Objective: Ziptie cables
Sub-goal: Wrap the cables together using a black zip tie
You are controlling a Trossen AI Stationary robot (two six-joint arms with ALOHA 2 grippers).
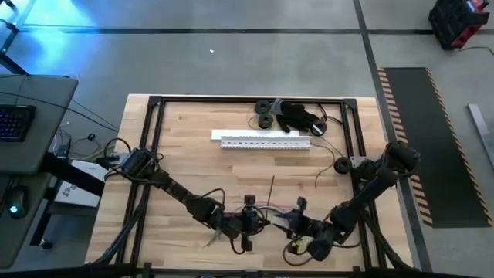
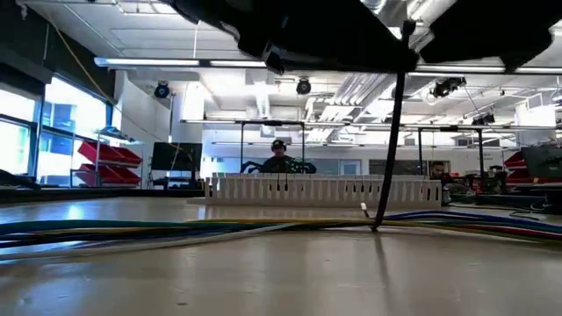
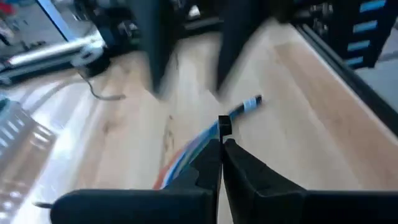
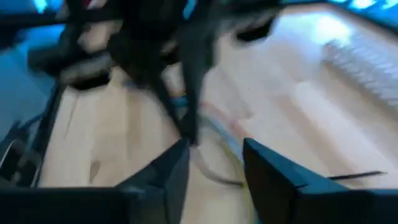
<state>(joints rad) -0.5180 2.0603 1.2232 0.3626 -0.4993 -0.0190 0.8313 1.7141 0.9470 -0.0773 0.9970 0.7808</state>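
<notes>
The wooden worktop (image 1: 193, 147) is carrying the cables (image 3: 186, 152) near its front edge, lying lengthwise side to side between my arms. I am seeing the left gripper (image 3: 221, 134) pinching a thin black zip tie; the right gripper (image 4: 214, 155) is hovering with fingers spread.

A light wooden table (image 1: 193, 147) with a black frame around its edges carries everything. Toward its far side lies a long white slotted strip (image 1: 265, 140); beyond it sit black rings (image 1: 265, 113) and a black glove-like heap (image 1: 299, 117). A thin dark zip tie is held in the left gripper. Near the front edge a bundle of thin cables (image 1: 274, 218) lies flat on the wood.
</notes>
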